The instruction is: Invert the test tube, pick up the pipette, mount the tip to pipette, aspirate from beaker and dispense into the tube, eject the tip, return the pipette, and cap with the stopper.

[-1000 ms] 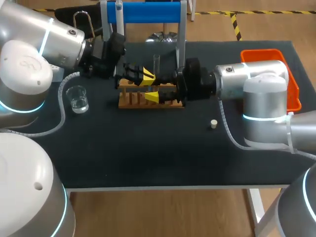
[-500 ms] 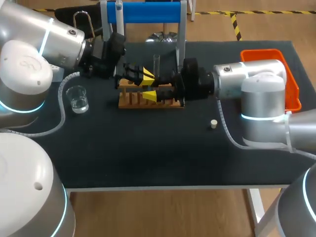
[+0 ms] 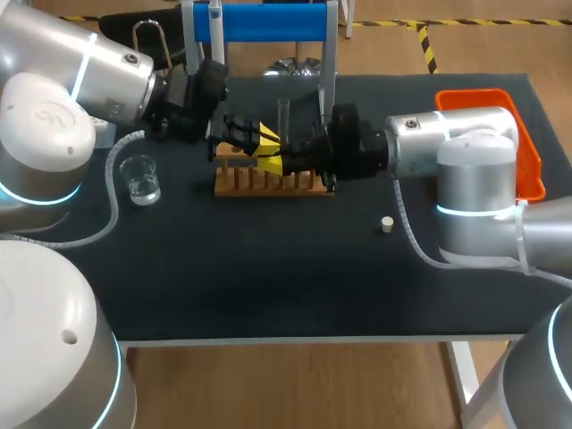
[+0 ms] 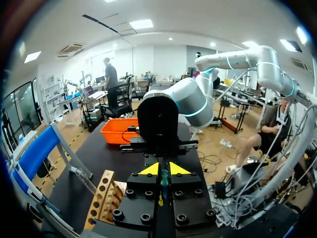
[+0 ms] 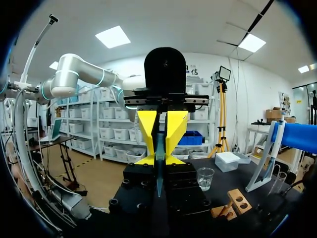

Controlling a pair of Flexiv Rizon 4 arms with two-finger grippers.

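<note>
Left gripper (image 3: 266,138) is closed on the test tube (image 5: 159,148); right gripper (image 3: 270,163) is closing on it too. Tube is probably light, slick and fragile: clamp gently at mid-length.

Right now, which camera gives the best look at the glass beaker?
The head view: the beaker stands whole and unobstructed on the table, apart from the wooden rack. The right wrist view shows the beaker small, beyond the rack's end. The left wrist view does not show it.
</note>
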